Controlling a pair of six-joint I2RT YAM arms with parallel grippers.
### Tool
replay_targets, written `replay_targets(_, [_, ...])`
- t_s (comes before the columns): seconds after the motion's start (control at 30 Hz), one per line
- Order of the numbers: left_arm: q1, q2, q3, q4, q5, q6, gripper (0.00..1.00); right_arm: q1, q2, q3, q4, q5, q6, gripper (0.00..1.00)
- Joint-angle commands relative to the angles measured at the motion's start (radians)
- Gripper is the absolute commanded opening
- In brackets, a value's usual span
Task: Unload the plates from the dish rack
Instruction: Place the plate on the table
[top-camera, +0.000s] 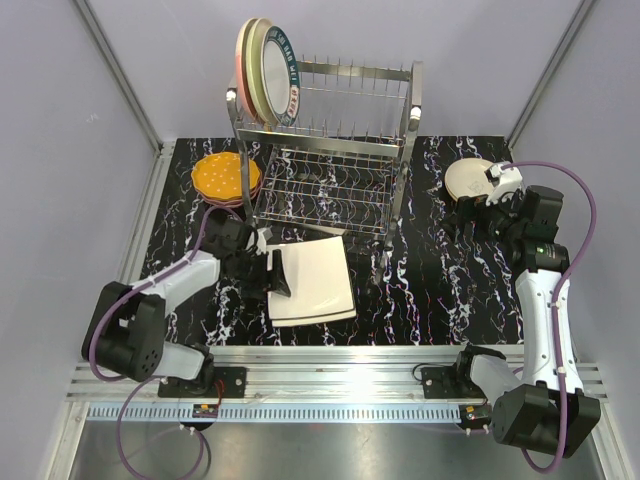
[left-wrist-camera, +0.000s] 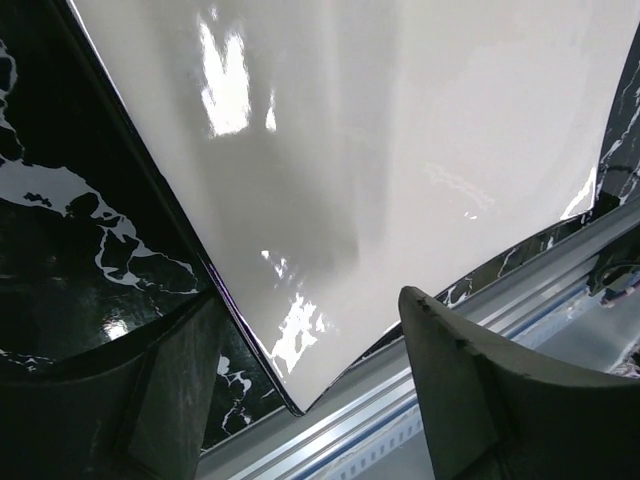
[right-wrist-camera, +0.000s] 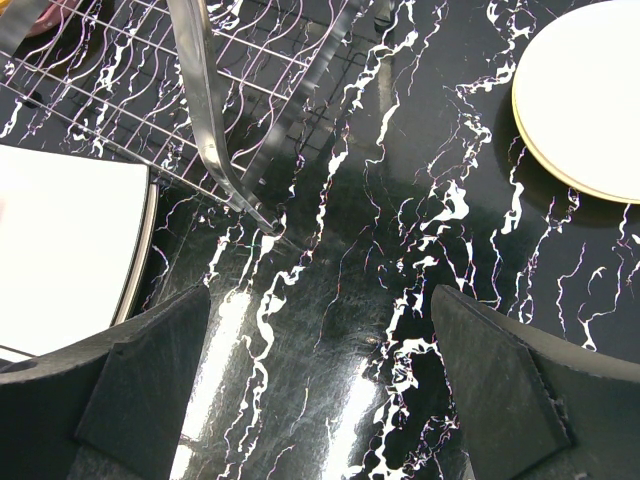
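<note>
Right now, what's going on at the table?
The left hand is open around a corner of the square plate, which lies flat on the table in front of the dish rack. The right hand is open over the table beside a round cream plate. An orange plate sits left of the rack, and a few plates on its top tier are not yet unloaded.

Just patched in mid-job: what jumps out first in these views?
The tall chrome dish rack at the back, with three plates standing on edge at its upper left end. In front of it a large square cream plate lies flat, the left gripper open at its left edge.
</note>
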Motion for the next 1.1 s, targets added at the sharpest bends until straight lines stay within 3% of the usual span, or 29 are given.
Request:
replay_targets(0.0, [-0.007, -0.061, 0.050, -0.021, -0.075, 0.028, 0.75, -0.001, -0.010, -0.002, 0.042, -0.025, -0.009, 1.00])
replay_targets(0.13, [-0.007, -0.126, 0.055, -0.053, -0.194, 0.041, 0.81, -0.002, -0.011, -0.002, 0.042, -0.024, -0.010, 1.00])
replay_targets(0.4, [-0.007, -0.294, 0.084, -0.136, -0.373, 0.087, 0.82, -0.001, -0.013, -0.002, 0.042, -0.019, -0.021, 1.00])
replay_targets(0.53, [-0.006, -0.431, 0.113, -0.147, -0.460, 0.169, 0.89, -0.001, -0.015, -0.003, 0.042, -0.024, -0.029, 1.00])
replay_targets(0.63, [-0.006, -0.580, 0.118, -0.106, -0.518, 0.178, 0.99, -0.001, -0.019, -0.003, 0.039, -0.036, -0.043, 1.00])
replay_targets(0.73, [-0.004, -0.690, 0.128, -0.089, -0.573, 0.195, 0.99, -0.001, -0.039, 0.015, 0.017, -0.093, -0.070, 1.00])
replay_targets(0.83, [-0.004, -0.749, 0.153, -0.121, -0.646, 0.227, 0.99, 0.001, -0.030, 0.119, -0.111, -0.208, -0.133, 1.00])
replay_targets(0.97, [-0.004, -0.825, 0.123, -0.113, -0.693, 0.248, 0.99, 0.007, 0.071, 0.444, -0.314, -0.318, -0.164, 1.00])
replay_targets(1.07, [-0.004, -0.884, 0.077, -0.075, -0.703, 0.249, 0.99, 0.100, 0.153, 0.660, -0.395, -0.326, -0.109, 1.00])
